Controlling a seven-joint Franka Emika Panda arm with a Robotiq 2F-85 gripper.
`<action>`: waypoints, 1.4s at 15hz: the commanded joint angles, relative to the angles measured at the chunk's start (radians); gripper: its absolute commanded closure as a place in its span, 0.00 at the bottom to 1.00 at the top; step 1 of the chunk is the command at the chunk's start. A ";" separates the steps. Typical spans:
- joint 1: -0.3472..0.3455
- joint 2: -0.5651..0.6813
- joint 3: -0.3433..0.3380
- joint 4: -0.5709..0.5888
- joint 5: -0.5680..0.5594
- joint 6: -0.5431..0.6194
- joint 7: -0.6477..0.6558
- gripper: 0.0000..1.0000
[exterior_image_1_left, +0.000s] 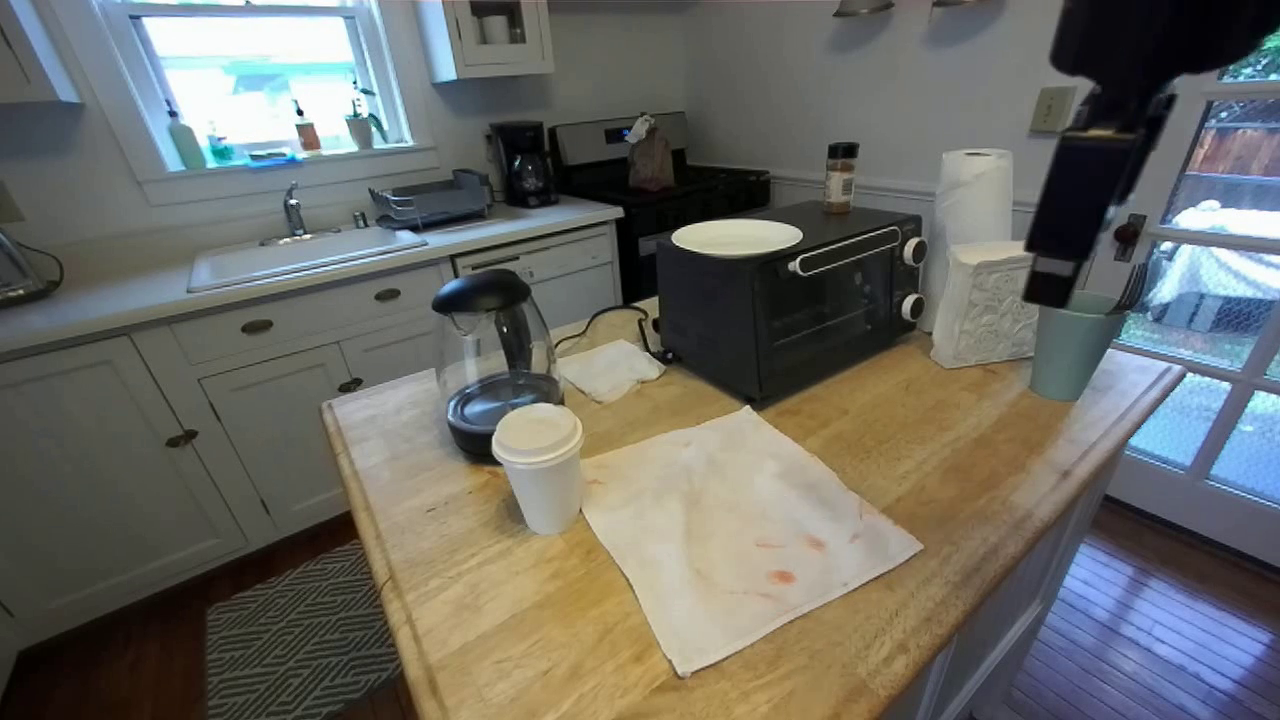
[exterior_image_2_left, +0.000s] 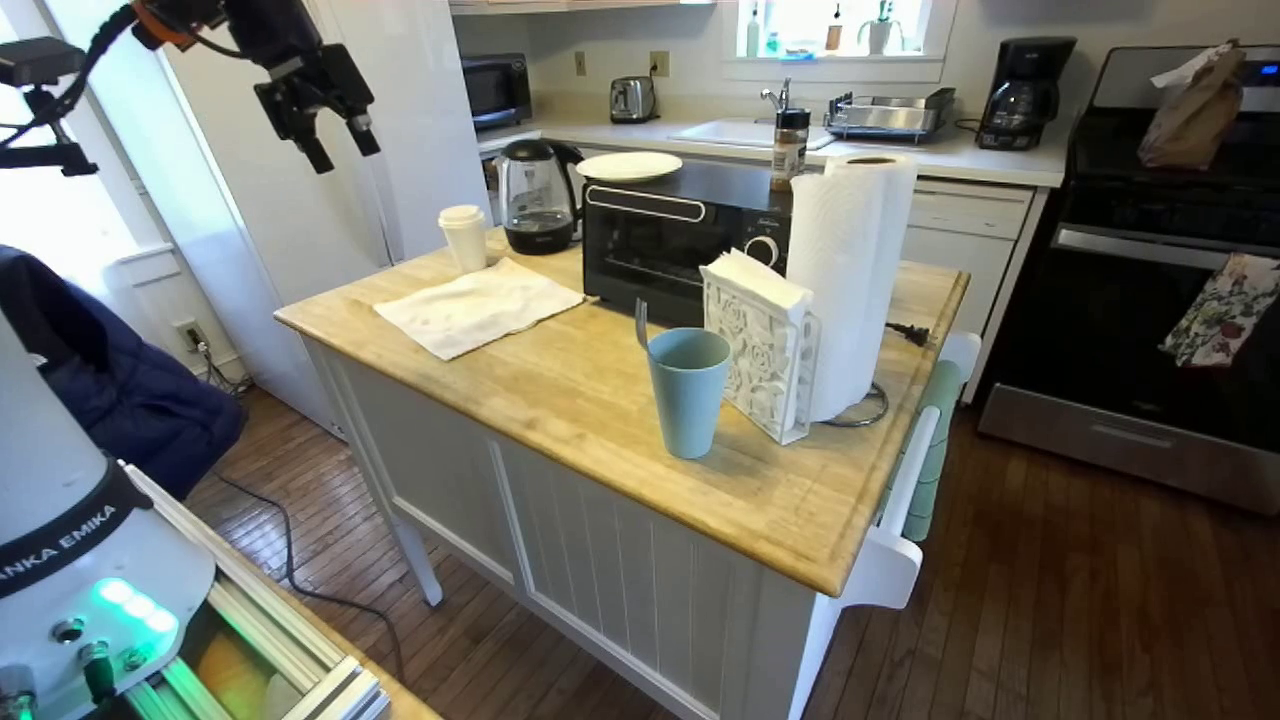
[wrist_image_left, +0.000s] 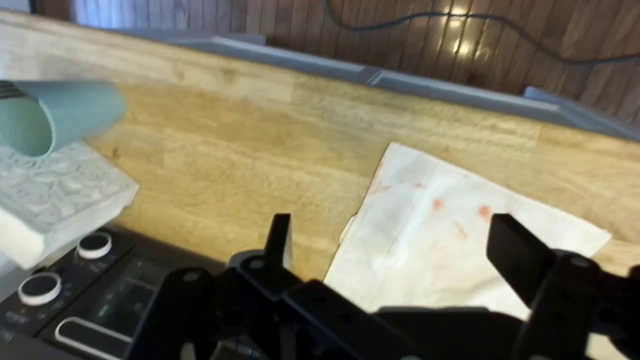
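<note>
Behind widely parted jaws, the wrist view shows a white cloth (wrist_image_left: 432, 245) partly hidden.

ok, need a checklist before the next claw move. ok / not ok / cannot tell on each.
1. Claw open, nothing between the fingers: ok.
2. White cloth spread out on the wooden tabletop: ok.
3. White cloth clean: not ok, reddish marks on it.
4. White cup upright with its lid on: ok.
5. White cup apart from the cloth: cannot tell, its side meets the cloth's corner in an exterior view.
6. Top of the toaster oven free: not ok, a plate and a black-capped jar stand there.
</note>
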 joint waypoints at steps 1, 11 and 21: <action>-0.063 0.140 0.077 0.098 -0.219 0.076 0.144 0.00; -0.027 0.166 0.041 0.102 -0.294 0.072 0.171 0.00; -0.027 0.165 0.041 0.102 -0.294 0.072 0.171 0.00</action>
